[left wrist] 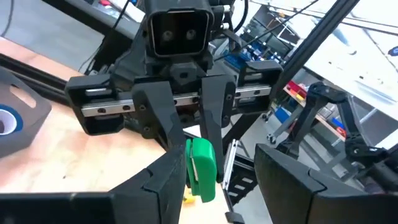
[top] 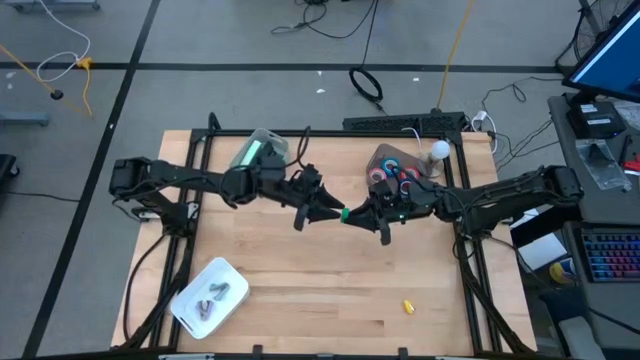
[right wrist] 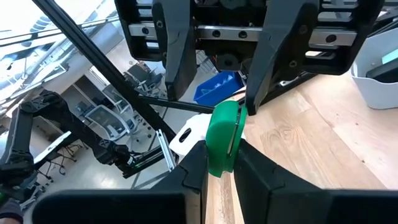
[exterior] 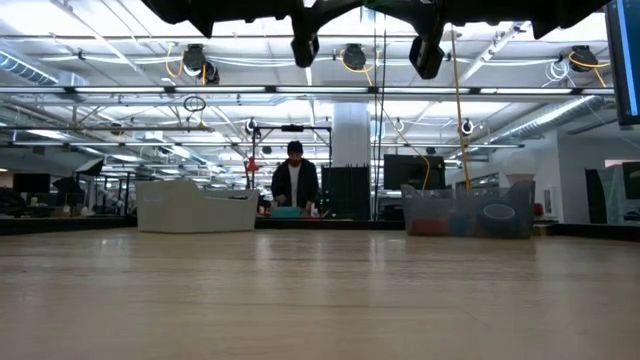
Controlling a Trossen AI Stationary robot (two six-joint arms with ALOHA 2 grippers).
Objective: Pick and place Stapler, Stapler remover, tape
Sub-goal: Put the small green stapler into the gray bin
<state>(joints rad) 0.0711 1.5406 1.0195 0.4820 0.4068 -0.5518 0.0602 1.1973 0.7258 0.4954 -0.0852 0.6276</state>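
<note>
A small green tool (top: 345,213) hangs high above the middle of the table between my two grippers; whether it is the stapler or the stapler remover, I cannot tell. My right gripper (right wrist: 221,171) points level toward the table's left and is shut on it. My left gripper (left wrist: 227,186) faces it, open, with one finger on each side of the tool (left wrist: 200,169); one finger (left wrist: 163,185) is close beside it, and I cannot tell whether they touch. The red and blue tape rolls (top: 396,178) lie in a dark bin (top: 380,158) at the far right. My right gripper pinches the green tool's two flat sides (right wrist: 219,163) between its two fingers, at the end nearest that arm. The fingers come level from the table's right. The tool stands on edge, sticks out beyond the fingertips and is lifted clear of the table.
A clear bin (top: 262,150) with something teal inside stands at the far left. A white tray (top: 210,296) holding grey pieces sits at the near left. A small yellow bit (top: 408,306) lies near the front right. Bare wood (top: 320,280) lies below the grippers. A person stands in the room beyond.
</note>
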